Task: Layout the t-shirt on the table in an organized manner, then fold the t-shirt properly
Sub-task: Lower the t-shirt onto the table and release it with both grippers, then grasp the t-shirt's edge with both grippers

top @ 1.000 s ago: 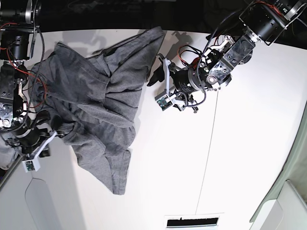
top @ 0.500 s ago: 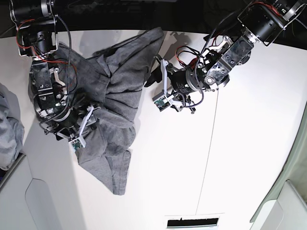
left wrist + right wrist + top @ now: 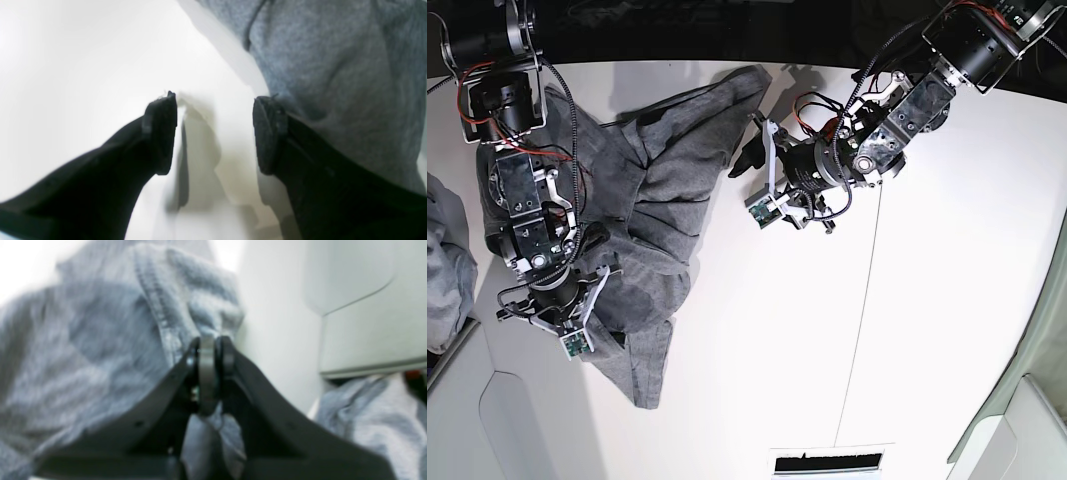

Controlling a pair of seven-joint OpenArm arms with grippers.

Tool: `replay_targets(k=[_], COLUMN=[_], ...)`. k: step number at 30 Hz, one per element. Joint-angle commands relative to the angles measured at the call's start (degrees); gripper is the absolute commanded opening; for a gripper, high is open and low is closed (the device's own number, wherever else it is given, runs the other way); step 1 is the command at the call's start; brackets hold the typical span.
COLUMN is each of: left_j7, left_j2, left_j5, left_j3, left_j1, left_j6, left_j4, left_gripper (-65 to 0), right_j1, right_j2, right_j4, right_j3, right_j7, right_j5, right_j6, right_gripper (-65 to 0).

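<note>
Right gripper point(image 3: 208, 346) is clenched on a bunched hem of the t-shirt point(image 3: 652, 200), which lies crumpled on the table point(image 3: 827, 330); left gripper point(image 3: 213, 133) is gaping just beside it, so any pull risks dragging the heap instead of spreading it.

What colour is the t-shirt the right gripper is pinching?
Plain heather grey, no print. The t-shirt shows best in the base view, bunched on the white table.

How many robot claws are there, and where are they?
2. The right gripper is pinched shut on the t-shirt at the table's left side in the base view. The left gripper is open beside the shirt's right edge.
</note>
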Motion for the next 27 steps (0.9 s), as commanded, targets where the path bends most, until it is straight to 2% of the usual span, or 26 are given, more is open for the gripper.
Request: replay_targets(k=[1, 5, 9, 10, 11, 14, 15, 18, 20, 22, 25, 27], left_j7=[-1.0, -1.0, -1.0, -1.1, -1.1, -1.3, -1.3, -1.3, -1.1, -0.9, -0.3, 0.0], left_j2=[-0.2, -1.1, -3.2, -4.0, -4.5, -5.5, -5.6, -5.6, -5.7, -5.9, -6.9, -7.7], left_j5=[0.2, 0.7, 0.9, 0.9, 0.9, 0.9, 0.9, 0.9, 1.1, 1.6, 1.5, 1.5], left_j3=[-0.3, -0.3, -0.3, -0.3, -0.3, -0.3, -0.3, -0.3, -0.3, -0.3, -0.3, -0.3], left_j1=[-0.7, -0.4, -0.3, -0.3, -0.3, -0.3, -0.3, -0.3, -0.3, -0.3, -0.3, -0.3], left_j6=[0.0, 0.3, 2.9, 3.4, 3.5, 3.5, 3.5, 3.4, 3.4, 3.2, 1.2, 0.0], left_j4=[0.8, 0.8, 0.8, 0.8, 0.8, 0.8, 0.8, 0.8, 0.8, 0.8, 1.0, 1.7], left_gripper=[-27.0, -27.0, -27.0, -27.1, -27.1, -27.0, -27.0, -27.1, -27.1, -27.1, -27.1, -27.2], right_j1=[1.8, 2.8, 2.5, 2.3, 2.1, 2.0, 2.0, 1.8, 0.9, -1.0, -5.8, -9.9], right_j2=[0.6, 0.9, 3.1, 3.7, 4.2, 4.9, 5.1, 5.1, 5.0, 4.7, 3.5, 2.4], right_j4=[1.0, 1.2, 1.2, 1.2, 1.2, 1.2, 1.2, 1.9, 3.4, 6.4, 13.5, 19.0], right_j3=[1.2, 6.3, 13.2, 14.9, 16.6, 20.9, 21.9, 24.0, 24.0, 23.9, 23.9, 23.8], right_j7=[0.8, 0.7, 0.1, 0.1, -0.1, -3.5, -5.1, -8.9, -10.4, -11.7, -13.7, -15.8], right_j5=[-0.4, -0.3, -0.2, 0.6, 1.9, 7.5, 9.4, 13.7, 16.7, 19.7, 24.9, 28.9], right_j6=[-0.9, -0.9, -0.9, -0.6, -0.6, -0.7, -0.6, 0.1, 2.0, 4.9, 12.0, 15.2], right_gripper=[-65.0, -65.0, -65.0, -63.2, -55.8, -25.3, -20.1, -20.3, -20.3, -20.3, -20.3, -20.3])
